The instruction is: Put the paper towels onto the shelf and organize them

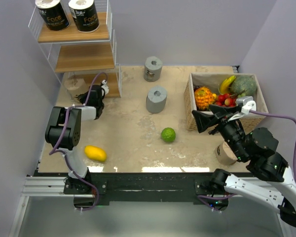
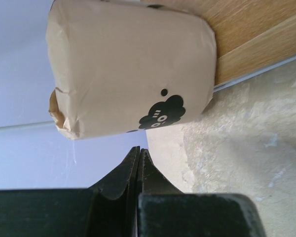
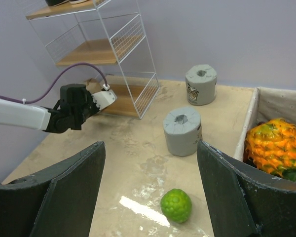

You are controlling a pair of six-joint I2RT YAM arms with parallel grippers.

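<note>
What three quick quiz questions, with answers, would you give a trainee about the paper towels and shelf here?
1. True or false: the left fingers are shut, holding nothing.
2. How many black-wrapped rolls stand on the top tier of the shelf?
3. The green fruit lies on: A the top tier, B the table, C the bottom tier.
Key: 1 true; 2 two; 3 B.

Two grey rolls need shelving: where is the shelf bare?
The middle board is bare, below the two black rolls crowding the top board. The bottom tier's left end is crowded by the tan roll and left tool.
</note>
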